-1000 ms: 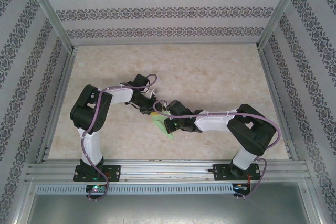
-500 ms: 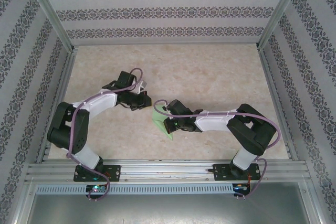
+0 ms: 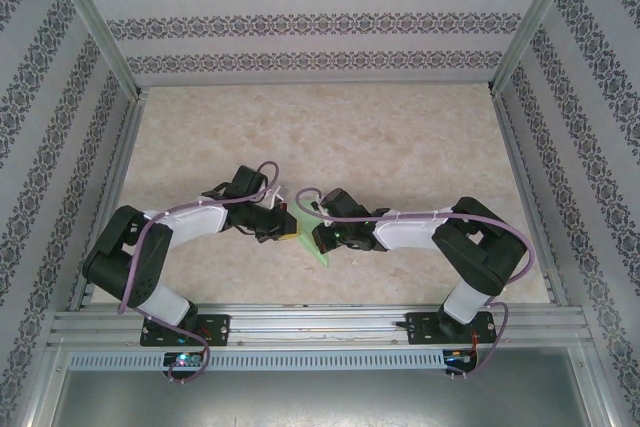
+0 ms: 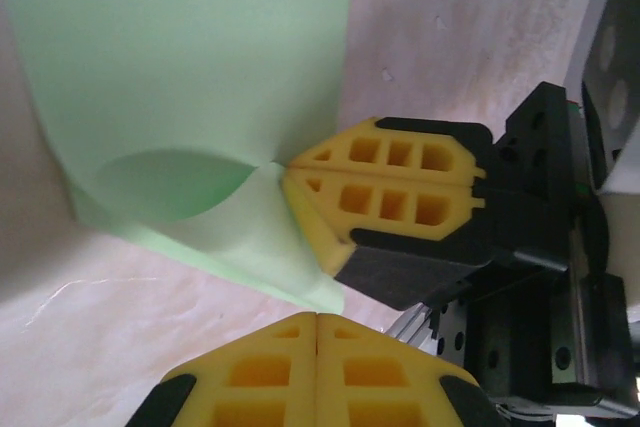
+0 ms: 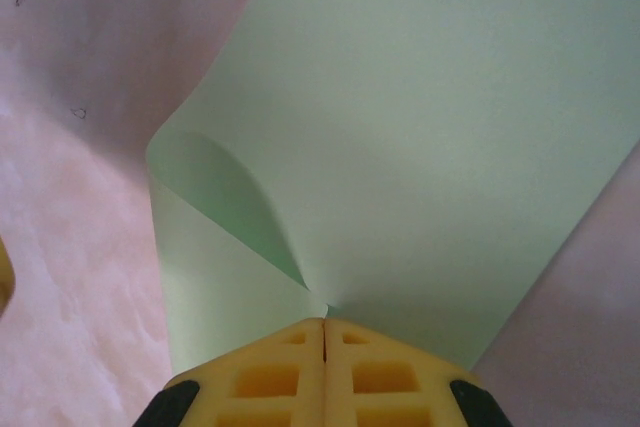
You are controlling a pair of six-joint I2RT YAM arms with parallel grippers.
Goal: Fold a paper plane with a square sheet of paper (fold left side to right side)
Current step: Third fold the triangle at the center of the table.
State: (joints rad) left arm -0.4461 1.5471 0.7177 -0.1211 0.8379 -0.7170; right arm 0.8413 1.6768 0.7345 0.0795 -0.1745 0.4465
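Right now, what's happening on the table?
The right end effector is shut on the green paper sheet, pinching doubled layers where it curls over, not yet creased flat. The left end effector is shut just beside it, apparently holding nothing. The sheet rests on the table between the arms.

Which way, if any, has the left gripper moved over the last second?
Yes. The left gripper has drawn back toward the near rail, ending closer to it than before.

The table point(image 3: 400, 137) before me was pale, marbled beige. Wallpaper point(image 3: 300, 22) with bands of dark floral pattern lined the back and both sides. Aluminium posts point(image 3: 95, 22) rose at the far corners. A metal rail point(image 3: 320, 325) ran along the near edge, a slotted strip point(image 3: 320, 358) just beside it.
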